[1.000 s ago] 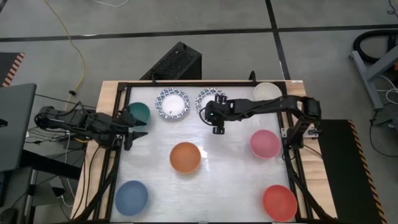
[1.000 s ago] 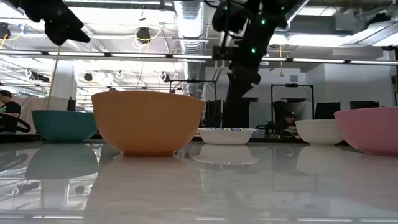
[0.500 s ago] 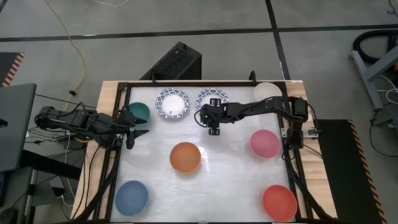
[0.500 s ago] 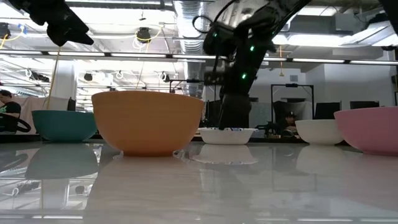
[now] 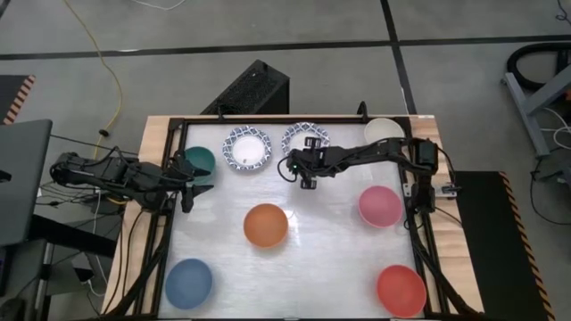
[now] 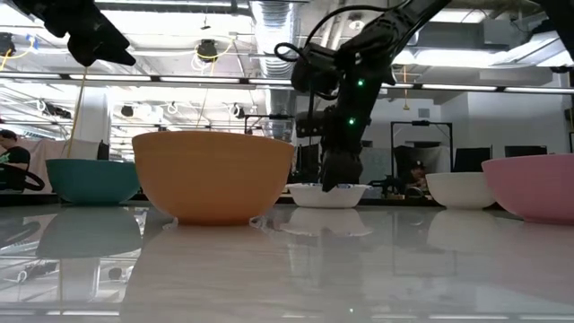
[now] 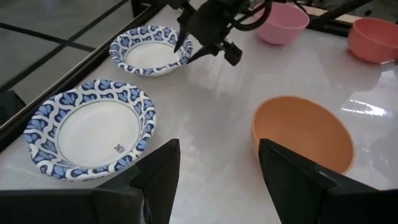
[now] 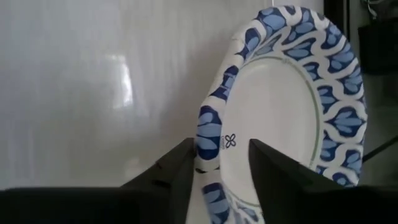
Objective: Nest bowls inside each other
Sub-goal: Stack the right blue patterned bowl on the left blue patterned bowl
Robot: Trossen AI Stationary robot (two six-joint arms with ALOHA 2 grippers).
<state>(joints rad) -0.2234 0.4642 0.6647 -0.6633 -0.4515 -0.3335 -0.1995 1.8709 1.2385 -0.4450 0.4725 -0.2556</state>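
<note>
Blue-rimmed bowl (image 8: 292, 106) looks thin, light and bendy, so its rim, straddled by the right hand's (image 8: 219, 163) parted fingers, suits pinching.

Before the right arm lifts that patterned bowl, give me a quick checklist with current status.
1. Right gripper astride the rim of the right-hand patterned bowl, one of the jaws each side: ok.
2. Jaws fully shut on the rim: not yet.
3. Bowl flat on the table: ok in the low view.
4. Destination, the other patterned bowl, empty and uncovered: ok.
5. Left gripper away from the path, parked beside the green bowl, jaws open: ok.
</note>
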